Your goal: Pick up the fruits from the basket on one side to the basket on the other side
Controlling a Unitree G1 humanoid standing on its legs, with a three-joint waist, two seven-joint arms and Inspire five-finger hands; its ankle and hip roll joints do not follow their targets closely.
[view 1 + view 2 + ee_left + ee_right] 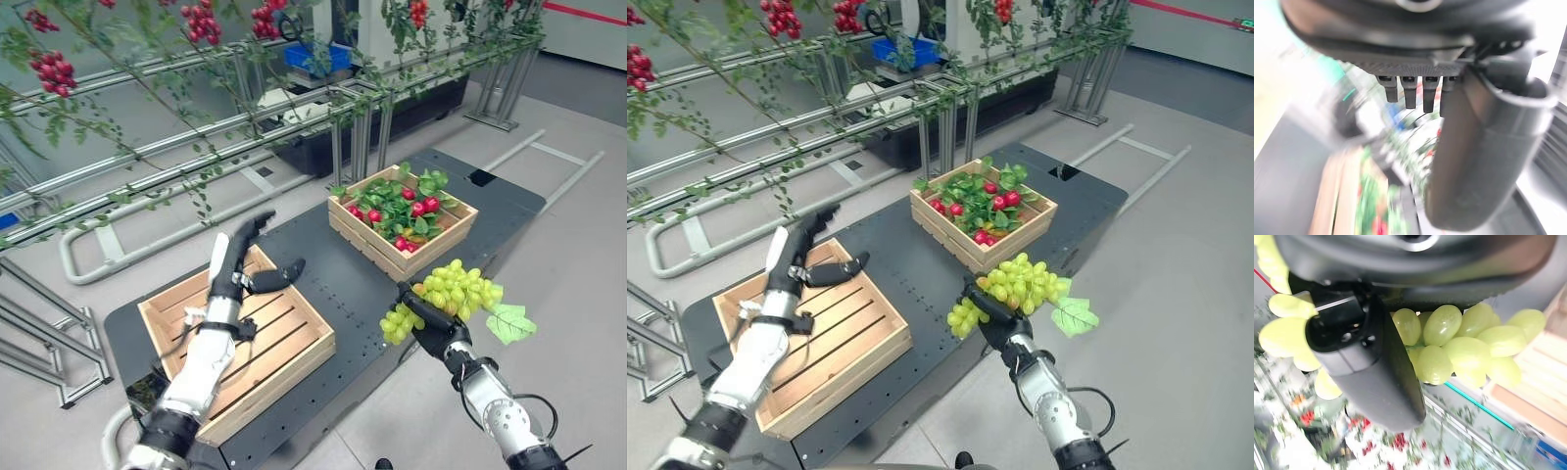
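No text or labels can be read.

Support: low dark flat platform (343,279) on the pale floor | near left end: empty slatted light-wood crate (284,338) sitting on it | far right end: matching wooden crate (372,247) holding red fruits and green leaves | crates well apart
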